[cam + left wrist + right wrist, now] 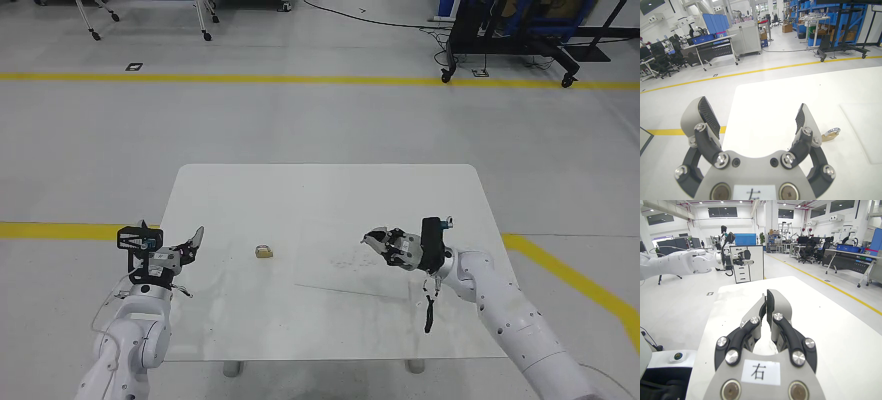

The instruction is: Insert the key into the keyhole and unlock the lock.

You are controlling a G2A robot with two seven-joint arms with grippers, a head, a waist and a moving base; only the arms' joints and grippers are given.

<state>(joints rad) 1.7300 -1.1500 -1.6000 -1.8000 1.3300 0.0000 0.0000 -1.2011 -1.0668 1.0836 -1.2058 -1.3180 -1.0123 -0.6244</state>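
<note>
The left gripper partly hides the brass lock.

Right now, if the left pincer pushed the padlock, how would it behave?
The padlock lies on the table, so it would probably slide rather than roll. It looks like solid brass-coloured metal: likely rigid and heavy for its size.

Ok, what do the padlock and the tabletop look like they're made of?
Padlock: the body looks like brass, a dull yellow-gold metal. Its shackle is silvery with a bright glint, probably polished steel.
Table: white, smooth and faintly glossy with soft reflections, likely laminate or plastic; the look leaves it open.
</note>
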